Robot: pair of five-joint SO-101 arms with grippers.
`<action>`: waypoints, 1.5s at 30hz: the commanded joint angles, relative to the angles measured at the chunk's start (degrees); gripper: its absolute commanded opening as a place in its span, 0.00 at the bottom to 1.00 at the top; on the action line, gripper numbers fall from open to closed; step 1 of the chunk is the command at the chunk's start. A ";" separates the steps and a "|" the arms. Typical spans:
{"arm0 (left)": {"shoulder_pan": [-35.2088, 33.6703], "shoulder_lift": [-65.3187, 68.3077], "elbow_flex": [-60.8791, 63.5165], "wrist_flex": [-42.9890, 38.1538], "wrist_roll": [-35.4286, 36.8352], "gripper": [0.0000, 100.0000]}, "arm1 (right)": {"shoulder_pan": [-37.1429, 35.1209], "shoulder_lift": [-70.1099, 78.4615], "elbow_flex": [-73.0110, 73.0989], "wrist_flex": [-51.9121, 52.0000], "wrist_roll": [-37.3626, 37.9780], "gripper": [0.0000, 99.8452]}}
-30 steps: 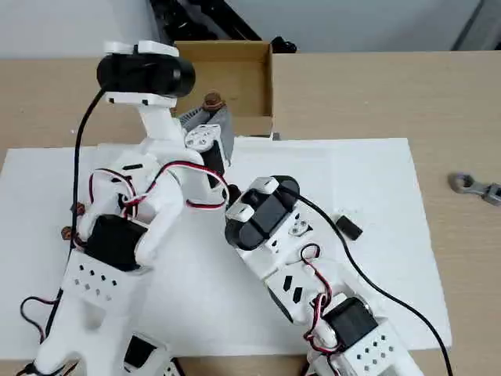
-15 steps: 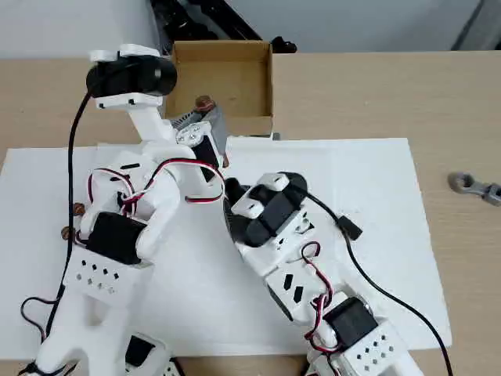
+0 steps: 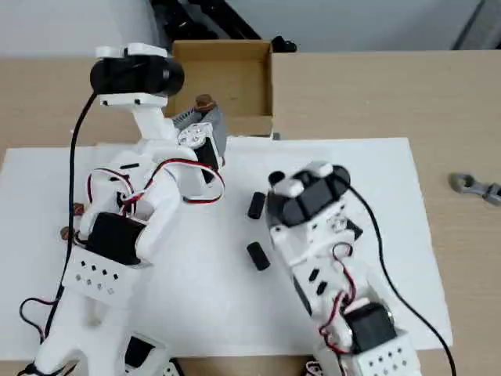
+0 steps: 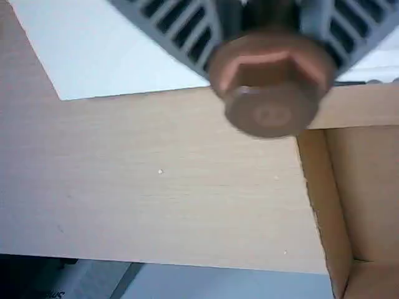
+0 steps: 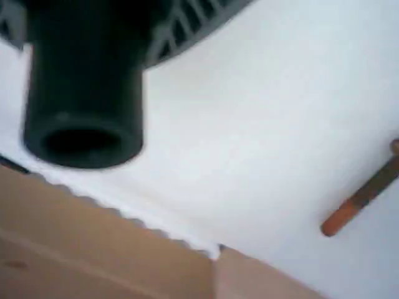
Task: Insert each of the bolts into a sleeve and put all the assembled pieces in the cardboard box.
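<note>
Left wrist view: left gripper (image 4: 269, 22) clamps bolt (image 4: 271, 87); right gripper (image 5: 93, 15) clamps sleeve (image 5: 84, 103) — misalignment at mating could jam or dislodge either.

The right arm (image 3: 309, 207) has swung out to its right, away from the left hand (image 4: 268, 25), taking the right hand (image 5: 87, 31) and the black sleeve (image 5: 84, 118) clamped in it along. On the side the right hand left, one loose sleeve (image 3: 256, 205) and a second loose sleeve (image 3: 257, 256) have come into sight on the white sheet (image 3: 376, 168). The left hand, gripping its bolt (image 4: 271, 93), drifted slightly left, then part way back
</note>
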 commanded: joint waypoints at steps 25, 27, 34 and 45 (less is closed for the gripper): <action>8.88 -0.26 1.27 -6.95 3.60 0.01 | -6.99 -5.76 2.73 -4.62 0.70 0.00; 9.23 -0.26 1.01 -7.91 3.60 0.00 | -7.96 -5.76 2.73 -4.62 0.70 0.00; 9.41 0.09 0.48 -7.82 5.01 0.00 | -7.96 -6.37 2.46 -4.88 0.53 0.00; 9.49 -0.35 0.66 -5.36 4.84 0.00 | -4.97 -6.37 2.37 -5.76 -1.05 0.00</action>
